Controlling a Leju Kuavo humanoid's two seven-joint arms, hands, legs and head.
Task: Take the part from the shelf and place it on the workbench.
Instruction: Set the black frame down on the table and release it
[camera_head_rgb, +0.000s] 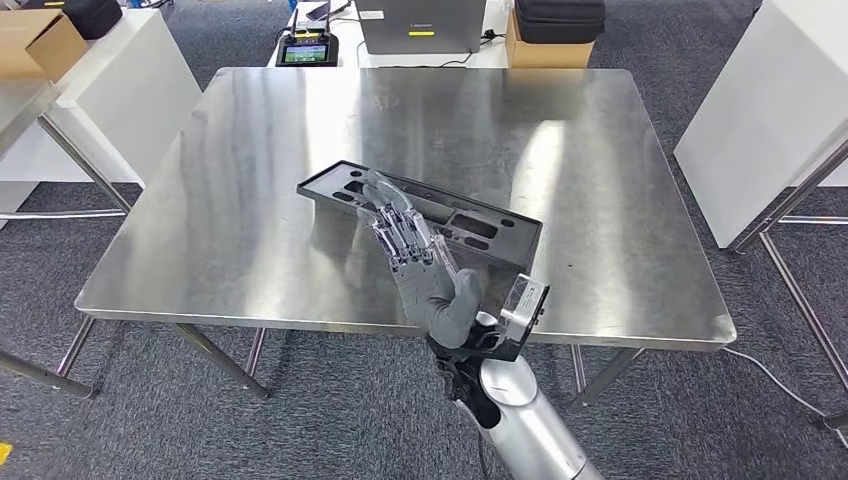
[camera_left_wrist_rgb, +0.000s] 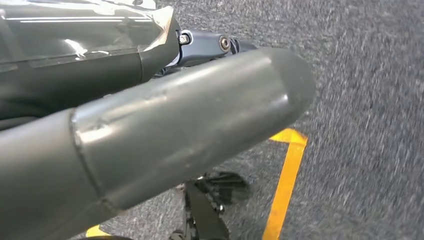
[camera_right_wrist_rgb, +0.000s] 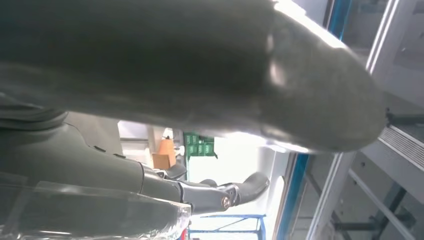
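The part is a flat dark panel with several slots, lying on the steel workbench near the middle of its front half. My right hand reaches in from the front edge with its fingers stretched out across the part's middle, the thumb off to the near side. I cannot tell whether it touches the part. In the right wrist view the right hand shows a thick thumb and dark fingers apart, with nothing between them. My left hand hangs over the carpet and holds nothing.
A tablet-like device, a grey case and a cardboard box stand past the workbench's far edge. White cabinets flank it on both sides. Yellow tape marks the carpet under my left hand.
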